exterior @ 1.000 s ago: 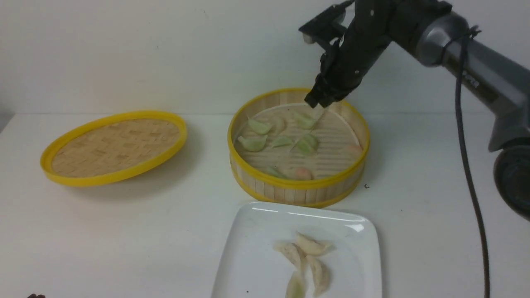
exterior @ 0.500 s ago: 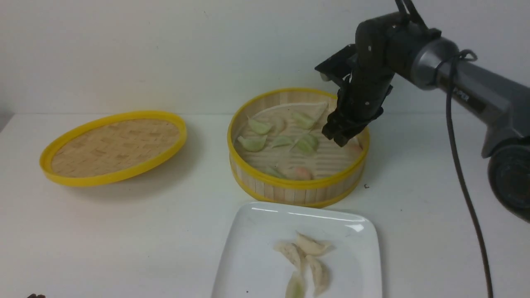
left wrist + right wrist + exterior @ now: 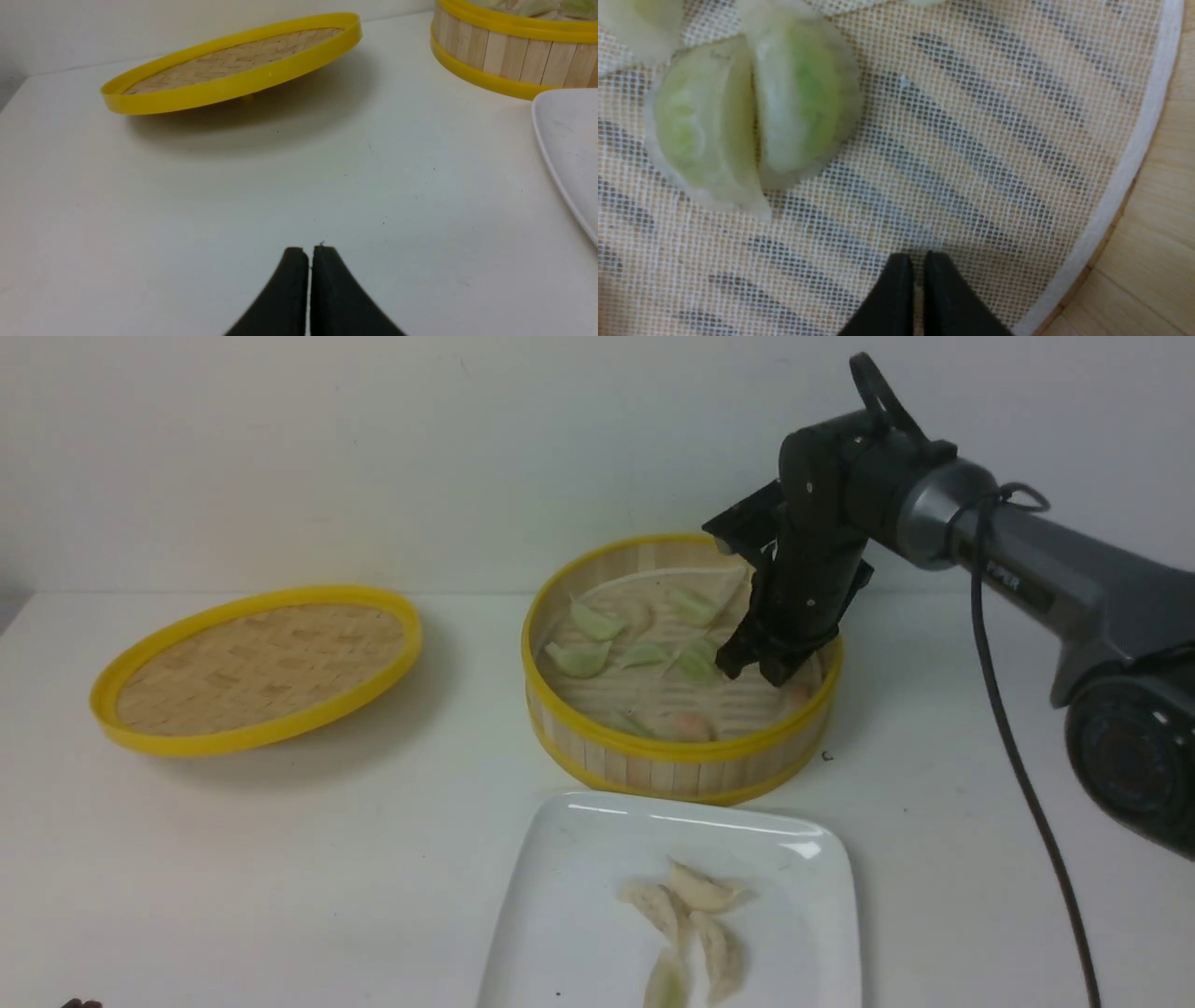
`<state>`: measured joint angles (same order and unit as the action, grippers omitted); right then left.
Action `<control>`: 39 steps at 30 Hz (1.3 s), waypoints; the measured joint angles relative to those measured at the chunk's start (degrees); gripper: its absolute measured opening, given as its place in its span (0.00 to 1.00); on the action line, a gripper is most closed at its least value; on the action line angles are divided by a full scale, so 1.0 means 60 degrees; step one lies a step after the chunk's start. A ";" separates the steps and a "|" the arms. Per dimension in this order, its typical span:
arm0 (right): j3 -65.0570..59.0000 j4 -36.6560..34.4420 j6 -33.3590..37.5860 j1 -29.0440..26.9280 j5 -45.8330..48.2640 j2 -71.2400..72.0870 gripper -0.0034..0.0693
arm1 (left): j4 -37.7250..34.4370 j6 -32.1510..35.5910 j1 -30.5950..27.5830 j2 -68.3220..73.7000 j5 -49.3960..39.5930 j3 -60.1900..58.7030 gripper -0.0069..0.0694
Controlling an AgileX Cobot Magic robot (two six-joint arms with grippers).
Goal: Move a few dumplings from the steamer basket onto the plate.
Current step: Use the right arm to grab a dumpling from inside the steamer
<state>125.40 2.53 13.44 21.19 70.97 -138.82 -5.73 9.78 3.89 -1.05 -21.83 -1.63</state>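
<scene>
Right jaws closed, sunk lower into steamer basket (image 3: 672,770)

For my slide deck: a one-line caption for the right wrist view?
Shut, empty right hand over pale mesh liner, beside two pale green crescent dumplings.

Green dumplings (image 3: 579,659) in round bamboo steamer basket (image 3: 672,752), four more on white plate (image 3: 569,905)

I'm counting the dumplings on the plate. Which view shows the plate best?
The front view: the plate shows nearly whole, only its near edge cut off, with the dumplings lying on it. The left wrist view catches just one bare edge; the right wrist view shows none of it.
</scene>
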 joint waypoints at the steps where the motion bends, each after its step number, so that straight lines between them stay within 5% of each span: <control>1: 0.0000 0.0009 -0.0026 0.0000 0.0000 0.0063 0.05 | 0.0000 0.0000 0.0000 0.0000 0.0000 0.0000 0.08; 14: -0.0008 -0.0195 -0.0868 0.0000 0.0018 0.1245 0.08 | 0.0000 0.0000 0.0000 0.0000 0.0000 0.0000 0.08; 25: -0.1050 -0.0499 -0.1982 0.0007 0.0018 0.1044 0.57 | 0.0000 0.0000 0.0000 0.0000 0.0000 0.0000 0.08; 39: -0.1478 -0.0535 -0.1876 0.0066 -0.0187 0.0703 0.60 | 0.0000 0.0000 0.0000 0.0000 0.0000 0.0000 0.08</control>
<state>116.53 -0.68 2.18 21.59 69.85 -134.61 -5.73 9.78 3.89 -1.05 -21.83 -1.63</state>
